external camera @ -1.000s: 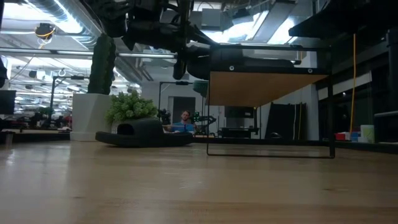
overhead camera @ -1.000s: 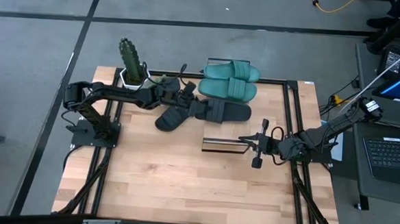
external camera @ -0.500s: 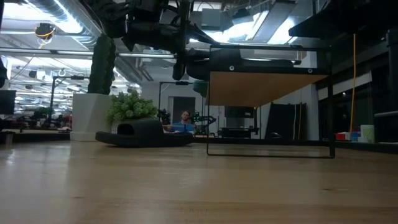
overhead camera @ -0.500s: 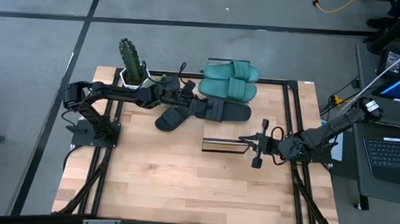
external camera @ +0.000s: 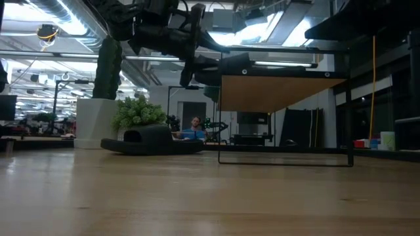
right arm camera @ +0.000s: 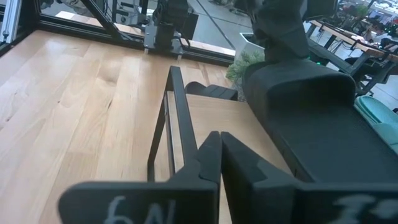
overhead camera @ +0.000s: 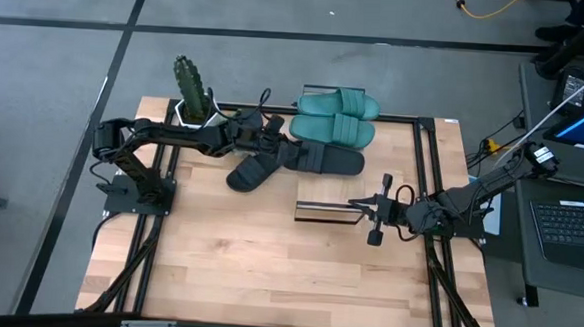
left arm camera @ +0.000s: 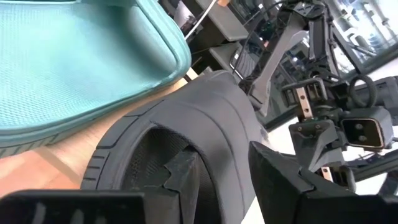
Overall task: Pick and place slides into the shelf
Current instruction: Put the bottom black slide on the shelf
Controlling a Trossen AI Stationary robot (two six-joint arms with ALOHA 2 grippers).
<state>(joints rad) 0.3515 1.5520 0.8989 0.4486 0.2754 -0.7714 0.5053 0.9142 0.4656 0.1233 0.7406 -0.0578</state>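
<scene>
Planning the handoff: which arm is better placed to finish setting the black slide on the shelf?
Left. Its gripper has opened around the black slide's strap, with the slide resting on the shelf top. The right gripper sits shut at the shelf, empty.

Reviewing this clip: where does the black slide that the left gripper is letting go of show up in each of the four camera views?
High view: black slide at upper centre, just below the teal slides, left gripper on its strap end.
Low view: raised at upper centre, level with the shelf top.
Left wrist view: its strap fills the centre, between the fingers.
Right wrist view: at the right, above the shelf.
Shared landmark: the shelf.
</scene>
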